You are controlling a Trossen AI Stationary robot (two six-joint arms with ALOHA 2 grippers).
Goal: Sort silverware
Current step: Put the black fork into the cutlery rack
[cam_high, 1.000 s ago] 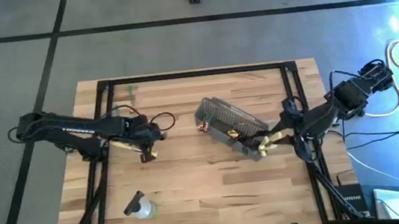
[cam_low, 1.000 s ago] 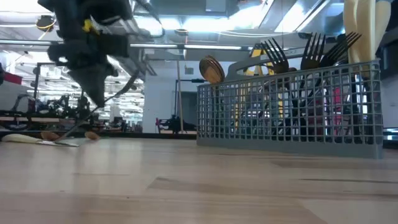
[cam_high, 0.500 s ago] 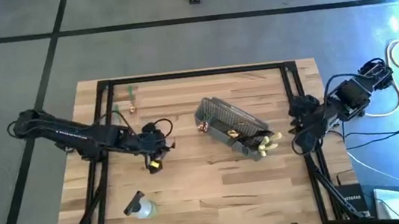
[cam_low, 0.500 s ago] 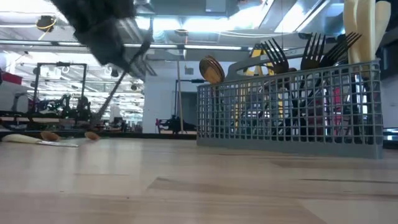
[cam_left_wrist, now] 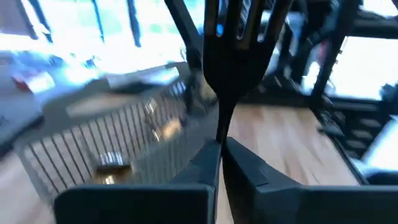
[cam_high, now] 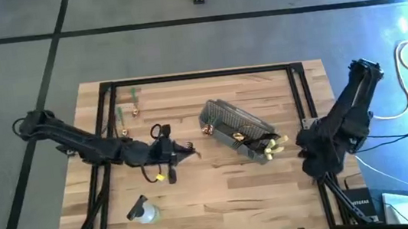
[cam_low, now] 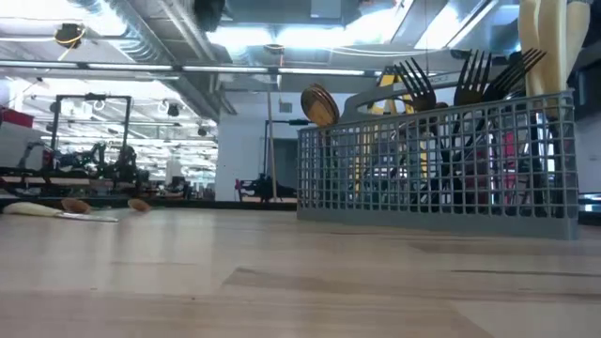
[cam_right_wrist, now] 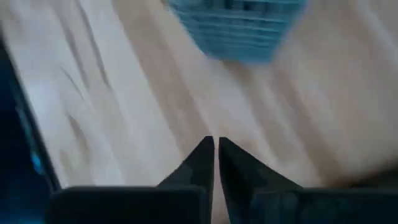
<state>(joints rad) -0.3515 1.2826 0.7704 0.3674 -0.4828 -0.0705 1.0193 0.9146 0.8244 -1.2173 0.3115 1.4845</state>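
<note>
My left gripper [cam_high: 181, 152] hovers over the table's middle left, shut on a black fork [cam_left_wrist: 235, 43] whose tines point toward the grey wire-mesh basket [cam_high: 237, 130]. The basket [cam_low: 437, 155] holds black forks [cam_low: 470, 75], pale tan utensils [cam_high: 272, 147] and a gold spoon [cam_low: 319, 103], all standing upright. A few green and tan utensils [cam_high: 132, 103] lie flat at the far left of the table; the low view shows a pale one [cam_low: 56, 210]. My right gripper [cam_right_wrist: 216, 149] is shut on nothing above the table's right edge [cam_high: 308, 150]. My left gripper pinches the black fork's slim handle [cam_left_wrist: 223, 127] between its two fingers. The fingers come from the table's left and lie along the handle. The fork sticks out past the fingertips, tines ahead, lifted clear of the table.
A small clear bottle [cam_high: 142, 212] lies near the table's front left. A black frame [cam_high: 199, 75] runs along the table's edges. Bare wood lies between my left gripper and the basket and in front of the basket.
My left gripper has risen out of the low view and gone toward the table's right, toward the basket, carrying the black fork clear of the table. My right gripper has drawn back from the basket's near end to the table's right edge; the tan utensils stay in the basket.
</note>
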